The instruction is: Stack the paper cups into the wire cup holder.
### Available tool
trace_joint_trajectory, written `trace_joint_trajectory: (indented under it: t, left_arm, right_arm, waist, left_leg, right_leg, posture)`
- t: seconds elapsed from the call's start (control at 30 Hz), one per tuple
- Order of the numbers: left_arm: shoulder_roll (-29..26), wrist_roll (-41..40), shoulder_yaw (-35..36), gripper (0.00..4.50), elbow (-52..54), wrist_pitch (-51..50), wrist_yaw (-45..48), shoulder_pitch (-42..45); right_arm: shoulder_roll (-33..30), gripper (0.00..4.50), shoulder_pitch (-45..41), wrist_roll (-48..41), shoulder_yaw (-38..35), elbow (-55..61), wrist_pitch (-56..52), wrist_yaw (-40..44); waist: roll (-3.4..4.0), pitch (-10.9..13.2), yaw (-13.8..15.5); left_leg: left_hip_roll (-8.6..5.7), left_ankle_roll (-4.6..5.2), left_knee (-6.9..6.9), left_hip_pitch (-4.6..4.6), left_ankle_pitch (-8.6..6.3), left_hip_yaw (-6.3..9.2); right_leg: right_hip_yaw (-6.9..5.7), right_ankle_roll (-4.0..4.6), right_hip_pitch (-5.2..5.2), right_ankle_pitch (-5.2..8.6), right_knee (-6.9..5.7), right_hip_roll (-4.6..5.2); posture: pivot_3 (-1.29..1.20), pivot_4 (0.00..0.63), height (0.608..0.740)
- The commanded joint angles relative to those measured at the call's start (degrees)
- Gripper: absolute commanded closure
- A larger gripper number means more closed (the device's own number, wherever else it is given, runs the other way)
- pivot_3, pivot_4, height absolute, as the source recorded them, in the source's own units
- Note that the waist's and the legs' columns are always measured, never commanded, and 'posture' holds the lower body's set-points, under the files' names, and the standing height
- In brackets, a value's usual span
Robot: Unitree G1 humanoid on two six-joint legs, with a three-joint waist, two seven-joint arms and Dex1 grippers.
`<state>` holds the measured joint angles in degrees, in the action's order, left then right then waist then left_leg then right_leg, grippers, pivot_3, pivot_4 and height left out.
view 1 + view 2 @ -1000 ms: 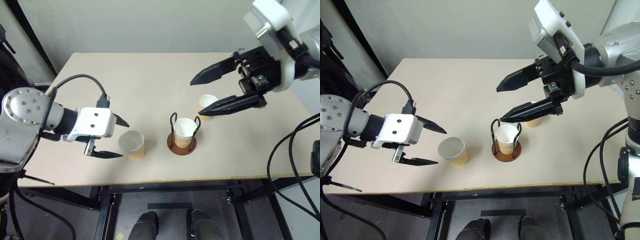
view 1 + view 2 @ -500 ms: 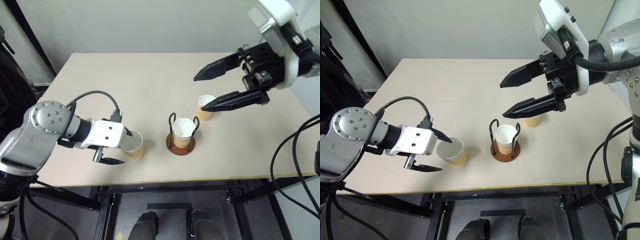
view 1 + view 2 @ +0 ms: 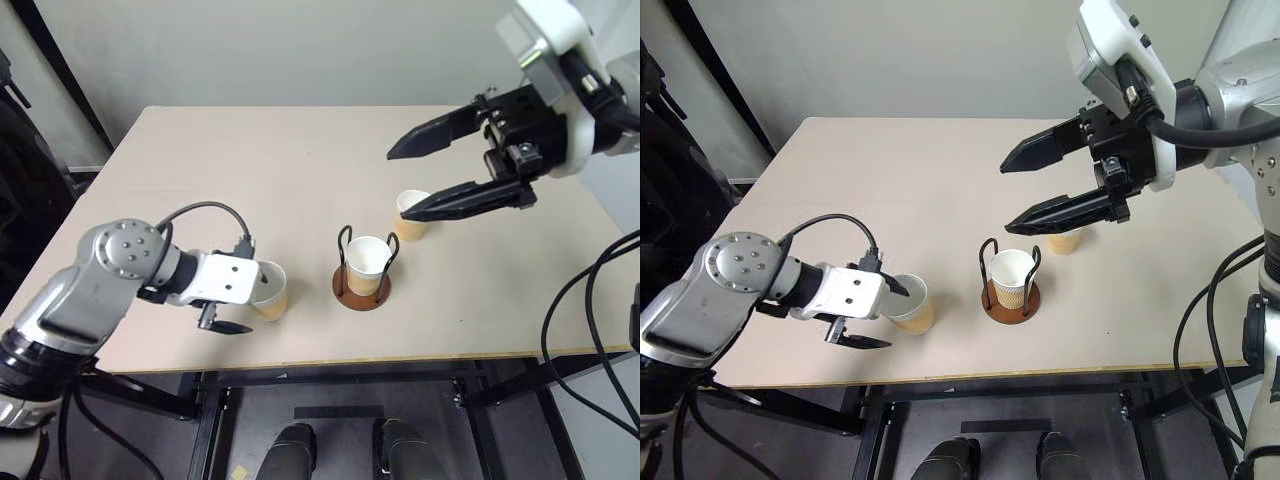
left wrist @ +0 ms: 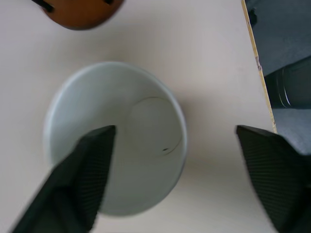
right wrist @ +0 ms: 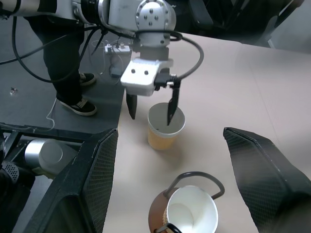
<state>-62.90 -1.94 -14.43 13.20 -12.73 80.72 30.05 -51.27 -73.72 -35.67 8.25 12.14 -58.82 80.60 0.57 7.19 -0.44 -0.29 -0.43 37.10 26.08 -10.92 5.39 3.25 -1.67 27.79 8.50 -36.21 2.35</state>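
- Three paper cups on the table, all upright, mouths up, long axis vertical, narrow end down.
- Cup in the holder: seated between the two black wire loops of the wire cup holder, whose round brown base lies flat near the table's front-centre.
- Near cup: stands free on the table to the left of the holder, close to the front edge, not touching the holder.
- Far cup: stands behind and to the right of the holder, apart from it, partly behind the right gripper's lower finger in the head views.
- Left gripper: spread, straddling the near cup's rim; one finger dips inside the cup's mouth, the other is outside the wall toward the table edge. Cannot tell whether the inner finger touches the wall; no pinch seen.
- Right gripper: spread wide, empty, in the air above the far cup, fingers pointing left.
- Versus one second ago: left gripper was beside the near cup, short of it, with fingers wider; it has come down and forward over the rim. All three cups and the holder are unmoved. Right gripper keeps about the same place and spread.
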Motion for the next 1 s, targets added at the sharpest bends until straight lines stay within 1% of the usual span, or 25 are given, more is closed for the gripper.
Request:
trace_joint_trajectory:
  t: [0.03, 0.1, 0.23, 0.27, 0.3, 0.37, 0.47, 0.63, 0.67, 0.77, 0.83, 1.0]
  left_arm:
    - [0.6, 2.2, -0.9, 1.66, -1.9, 2.8, -0.4, -0.3]
    - [1.0, 2.3, -1.1, 2.41, -3.3, 3.3, 0.3, 0.1]
    - [1.1, -0.2, 0.0, 3.89, -4.8, 3.2, 3.1, 2.5]
    - [1.2, -0.5, 0.2, 4.23, -4.9, 3.1, 3.5, 2.9]
    - [0.9, -1.5, 0.7, 4.47, -5.2, 2.9, 4.5, 3.8]
    - [0.4, -2.7, 1.4, 4.47, -5.7, 2.7, 6.2, 5.5]
    - [-0.1, -6.8, 3.2, 4.47, -6.3, -0.2, 9.6, 10.1]
    - [1.1, -13.5, 5.1, 4.47, -7.2, -6.7, 11.7, 17.8]
    - [1.6, -15.3, 5.1, 4.47, -8.5, -8.2, 11.8, 21.3]
    - [2.6, -19.3, 3.9, 4.47, -12.2, -10.8, 11.8, 30.1]
    - [3.3, -21.3, 2.4, 4.47, -14.4, -11.2, 11.8, 34.5]
    - [6.2, -25.1, -2.0, 4.47, -19.7, -10.9, 11.8, 42.8]
  right_arm:
    - [-1.1, 0.90, -0.2, 0.5, -0.3, 0.0, 1.2, -0.5]
    - [-1.5, 0.90, 0.2, 0.7, -0.3, -0.2, 1.6, -0.4]
    - [-2.9, 0.90, 1.4, 1.1, -0.1, -0.7, 2.6, 0.2]
    - [-3.1, 0.90, 1.6, 1.1, -0.1, -0.7, 2.7, 0.3]
    - [-3.6, 0.90, 2.1, 1.4, 0.1, -0.8, 3.1, 0.7]
    - [-4.4, 0.90, 2.9, 1.9, 0.3, -1.0, 3.9, 1.2]
    - [-5.9, 0.90, 4.2, 3.2, 1.0, -2.5, 5.9, 2.2]
    - [-7.0, 0.90, 5.8, 5.4, 1.6, -4.9, 8.3, 2.8]
    - [-7.4, 0.90, 6.4, 6.3, 1.8, -5.5, 9.3, 3.0]
    - [-8.1, 0.90, 7.5, 7.3, 1.7, -5.9, 10.0, 3.2]
    - [-8.4, 0.90, 8.3, 7.7, 1.4, -5.6, 10.2, 3.2]
    - [-9.3, 0.90, 10.0, 9.7, 1.3, -5.6, 11.3, 2.5]
  waist:
    - [0.00, 0.0, 0.0]
    - [0.00, 0.0, 0.0]
    - [-0.01, 0.0, 0.1]
    - [-0.01, 0.0, 0.1]
    - [-0.01, 0.0, 0.1]
    - [-0.02, 0.0, 0.2]
    - [-0.04, 0.0, 0.2]
    - [-0.04, 0.0, 0.3]
    - [-0.03, 0.0, 0.3]
    - [-0.07, 0.0, 0.4]
    - [-0.07, 0.0, 0.4]
    - [-0.06, 0.0, 0.4]
  left_leg:
    - [0.00, 0.00, 0.00, 0.00, 0.00, 0.00]
    - [0.00, 0.00, 0.00, -0.01, 0.00, 0.01]
    - [0.00, 0.00, 0.03, 0.00, 0.00, 0.01]
    - [0.01, 0.00, 0.04, 0.00, 0.00, 0.01]
    - [0.00, 0.00, 0.06, 0.00, 0.00, 0.01]
    - [0.00, 0.01, 0.07, 0.01, 0.00, 0.01]
    - [0.01, 0.01, 0.09, 0.01, 0.01, 0.01]
    - [0.00, 0.02, 0.15, 0.01, 0.01, 0.00]
    - [0.01, 0.02, 0.15, -0.01, 0.01, 0.00]
    - [0.05, 0.05, 0.21, 0.04, 0.03, 0.03]
    - [0.03, 0.05, 0.24, 0.06, 0.03, 0.01]
    - [0.04, 0.07, 0.22, 0.02, 0.02, 0.01]
  right_leg:
    - [0.00, 0.00, 0.00, 0.00, -0.01, 0.00]
    - [-0.01, 0.00, 0.00, 0.00, -0.03, 0.00]
    - [-0.02, 0.00, 0.00, 0.00, -0.06, 0.00]
    - [-0.02, 0.00, 0.00, 0.00, -0.07, 0.00]
    - [-0.02, 0.00, -0.01, 0.00, -0.08, 0.00]
    - [-0.03, 0.00, -0.01, 0.00, -0.09, 0.00]
    - [-0.04, 0.00, -0.02, 0.00, -0.11, 0.00]
    - [-0.03, -0.01, -0.05, 0.00, -0.14, 0.01]
    - [-0.03, -0.01, -0.06, -0.01, -0.13, 0.01]
    - [-0.11, -0.04, -0.06, -0.02, -0.14, 0.00]
    - [-0.09, -0.04, -0.07, -0.02, -0.12, 0.01]
    - [-0.09, -0.18, -0.20, -0.06, 0.08, 0.01]
  posture:
    - [0.00, 0.150, 0.740]
    - [0.00, 0.150, 0.740]
    - [0.00, 0.150, 0.740]
    - [0.00, 0.150, 0.740]
    - [0.00, 0.150, 0.740]
    - [0.00, 0.150, 0.740]
    - [0.00, 0.150, 0.740]
    - [0.00, 0.150, 0.740]
    - [0.00, 0.150, 0.740]
    - [0.00, 0.150, 0.740]
    - [0.00, 0.150, 0.740]
    - [0.00, 0.150, 0.740]
